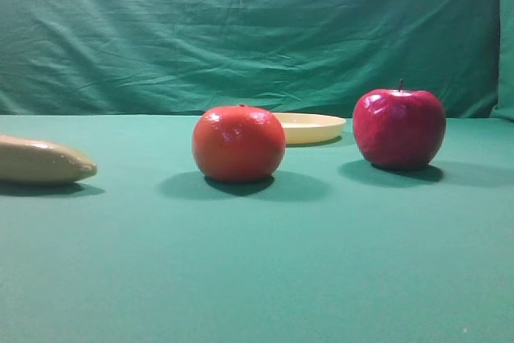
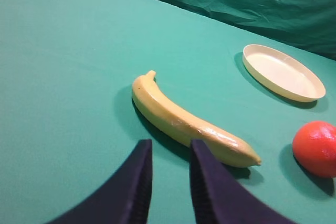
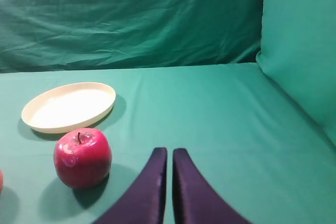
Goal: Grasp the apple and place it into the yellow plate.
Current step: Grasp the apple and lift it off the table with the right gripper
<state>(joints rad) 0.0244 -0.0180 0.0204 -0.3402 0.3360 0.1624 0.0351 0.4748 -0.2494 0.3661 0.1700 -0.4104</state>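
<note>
The crimson apple (image 1: pixel 399 128) with a short dark stem stands upright on the green table at the right. The pale yellow plate (image 1: pixel 309 127) lies empty behind and to its left. In the right wrist view the apple (image 3: pixel 82 157) sits just in front of the plate (image 3: pixel 68 106). My right gripper (image 3: pixel 169 153) is shut and empty, to the right of the apple and apart from it. My left gripper (image 2: pixel 169 145) is empty with a narrow gap between its fingers, close to a banana. The plate (image 2: pixel 283 72) lies far to its right. Neither gripper shows in the exterior view.
An orange-red round fruit (image 1: pixel 238 143) stands in front of the plate's left part and also shows in the left wrist view (image 2: pixel 315 148). A pale yellow banana (image 1: pixel 40 161) (image 2: pixel 184 121) lies at the left. A green cloth backdrop (image 1: pixel 257 30) hangs behind the table.
</note>
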